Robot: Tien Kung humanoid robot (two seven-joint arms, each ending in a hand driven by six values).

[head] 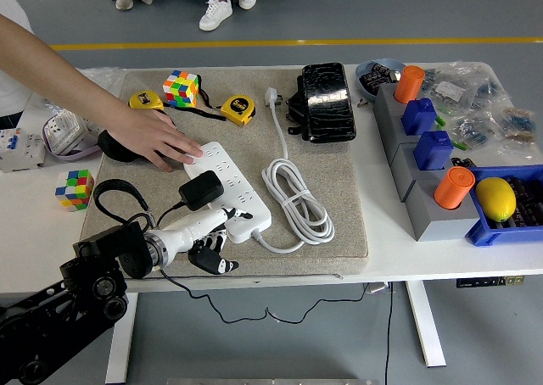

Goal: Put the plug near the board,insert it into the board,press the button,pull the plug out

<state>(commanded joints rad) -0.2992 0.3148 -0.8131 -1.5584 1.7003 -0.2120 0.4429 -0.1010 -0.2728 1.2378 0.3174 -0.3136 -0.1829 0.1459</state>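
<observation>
white board [227,190], black plug [201,190], yellow lemon [495,199], grey mat [339,207]
</observation>
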